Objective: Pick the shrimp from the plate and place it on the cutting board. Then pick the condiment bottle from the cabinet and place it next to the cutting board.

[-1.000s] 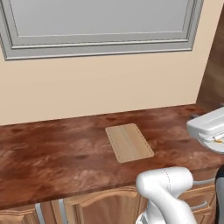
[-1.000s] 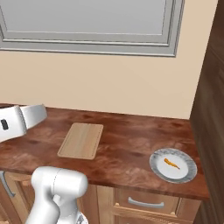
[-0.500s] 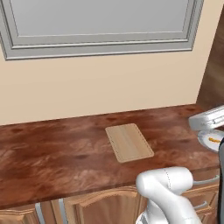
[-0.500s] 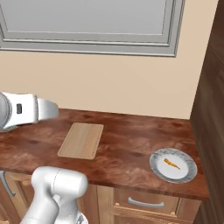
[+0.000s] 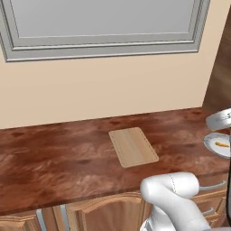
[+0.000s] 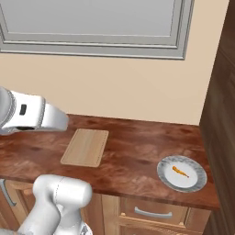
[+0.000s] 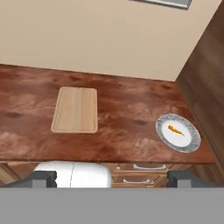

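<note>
Fingers (image 7: 112, 179) spread wide, holding nothing; shrimp (image 7: 176, 130) sits on the plate (image 7: 191, 141), board (image 7: 75, 109) bare on the bench (image 7: 127, 127).

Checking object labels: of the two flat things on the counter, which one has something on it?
The round white plate with grey rim, near the brown side wall; the tiny orange shrimp lies on it. The tan wooden cutting board is bare.

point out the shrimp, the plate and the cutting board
shrimp (image 6: 180, 171), right base view, middle of its orange body
plate (image 6: 165, 173), right base view, grey rim at left
cutting board (image 7: 75, 109), hand view, centre of its top face
</note>
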Motion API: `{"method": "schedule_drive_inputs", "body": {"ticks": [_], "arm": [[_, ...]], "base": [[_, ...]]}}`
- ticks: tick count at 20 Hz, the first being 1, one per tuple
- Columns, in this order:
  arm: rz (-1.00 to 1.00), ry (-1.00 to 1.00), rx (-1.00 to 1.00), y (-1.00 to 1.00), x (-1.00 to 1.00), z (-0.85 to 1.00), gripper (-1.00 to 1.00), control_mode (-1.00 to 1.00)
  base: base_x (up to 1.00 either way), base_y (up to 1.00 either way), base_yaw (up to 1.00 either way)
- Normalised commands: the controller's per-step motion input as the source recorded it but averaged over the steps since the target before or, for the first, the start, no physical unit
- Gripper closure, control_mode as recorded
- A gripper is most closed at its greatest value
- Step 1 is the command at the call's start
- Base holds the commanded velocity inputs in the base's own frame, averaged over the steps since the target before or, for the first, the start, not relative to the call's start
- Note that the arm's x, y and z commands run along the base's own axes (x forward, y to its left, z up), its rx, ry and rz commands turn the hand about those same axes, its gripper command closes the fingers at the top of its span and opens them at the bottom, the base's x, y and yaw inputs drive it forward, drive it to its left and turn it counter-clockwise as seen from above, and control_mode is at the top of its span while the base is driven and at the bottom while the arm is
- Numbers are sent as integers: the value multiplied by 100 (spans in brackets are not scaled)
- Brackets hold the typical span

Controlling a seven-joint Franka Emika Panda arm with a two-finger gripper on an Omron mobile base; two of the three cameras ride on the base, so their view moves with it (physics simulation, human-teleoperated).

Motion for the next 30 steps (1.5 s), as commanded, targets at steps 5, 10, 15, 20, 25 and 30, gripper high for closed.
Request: {"method": "schedule_drive_inputs", "body": {"ticks": [5,10,15,20,25,30], "arm": [[-14,0,5,-1,-20,-42,-100,-100],[-15,0,9,-4,0,-40,-100,-100],[-17,0,11,-25,11,-26,-100,-100],[-21,0,9,-38,25,-24,-100,-100],[-25,2,4,-42,37,-30,-100,-100],[-22,1,7,-44,35,-27,-100,-100]], "base": [[0,0,0],[0,0,0],[0,0,0],[0,0,0],[0,0,0],[0,0,0]]}}
